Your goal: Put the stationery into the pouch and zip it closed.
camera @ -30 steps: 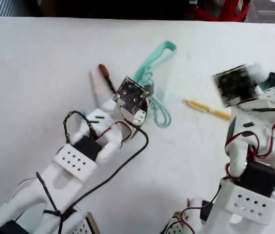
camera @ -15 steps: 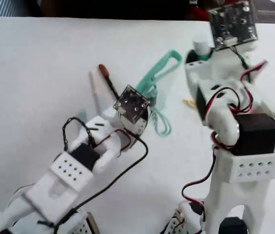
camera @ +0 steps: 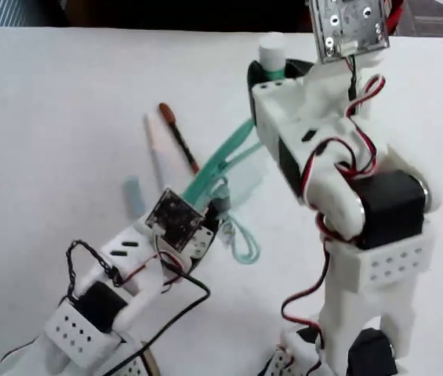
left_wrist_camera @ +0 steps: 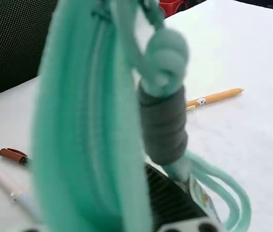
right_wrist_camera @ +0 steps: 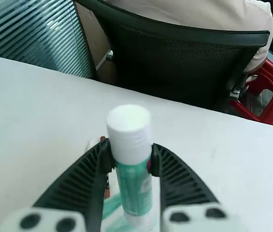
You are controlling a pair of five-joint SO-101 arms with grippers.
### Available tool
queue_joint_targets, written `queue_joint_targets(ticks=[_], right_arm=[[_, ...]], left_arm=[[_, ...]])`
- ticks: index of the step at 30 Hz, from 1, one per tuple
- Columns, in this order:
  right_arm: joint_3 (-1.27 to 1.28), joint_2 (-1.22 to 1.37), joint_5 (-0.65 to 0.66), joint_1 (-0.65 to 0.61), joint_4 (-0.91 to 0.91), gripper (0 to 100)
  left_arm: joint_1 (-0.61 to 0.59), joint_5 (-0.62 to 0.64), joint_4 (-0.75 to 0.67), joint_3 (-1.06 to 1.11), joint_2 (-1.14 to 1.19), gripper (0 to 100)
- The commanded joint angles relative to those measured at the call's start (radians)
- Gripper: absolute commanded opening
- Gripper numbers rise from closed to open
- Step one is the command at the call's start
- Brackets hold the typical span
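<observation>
Glue stick [camera: 272, 48] now closer to pouch [camera: 215, 162].

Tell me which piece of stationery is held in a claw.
The white-capped glue stick, clamped in the right claw; the pens lie on the table.

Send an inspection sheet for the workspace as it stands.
Surface: white table, no spills seen.
Job's things: teal pouch held in the left gripper; glue stick upright in the right gripper; brown-capped pen, white pen and yellow pen lying on the table.
Clutter: small pale blue piece by the white pen; cannot tell what it is.
Grippers: left shut on the pouch; right shut on the glue stick.
Cables: black cable looped beside the left arm; red and white wires on the right arm.
Surroundings: black mesh chair behind the table.
</observation>
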Motion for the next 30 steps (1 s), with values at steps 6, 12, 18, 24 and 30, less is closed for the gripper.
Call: queue_joint_targets(ticks=[6, 12, 18, 24, 30], right_arm=[[-0.037, -0.056, -0.012, -0.044, -0.002, 1.9], [0.144, -0.064, -0.009, -0.041, -0.101, 1.9], [0.324, -0.093, 0.011, -0.042, -0.24, 1.9], [0.396, -0.176, 0.015, 0.024, -0.242, 1.9], [0.555, -0.179, 0.015, 0.045, -0.325, 1.9]], left_arm=[[0.013, 0.012, -0.1, -0.008, 0.136, 2], [0.01, 0.011, -0.103, -0.031, 0.182, 2], [0.01, 0.008, -0.104, -0.032, 0.182, 2], [-0.012, 0.006, -0.115, -0.037, 0.183, 2], [-0.033, 0.011, -0.123, -0.041, 0.183, 2]])
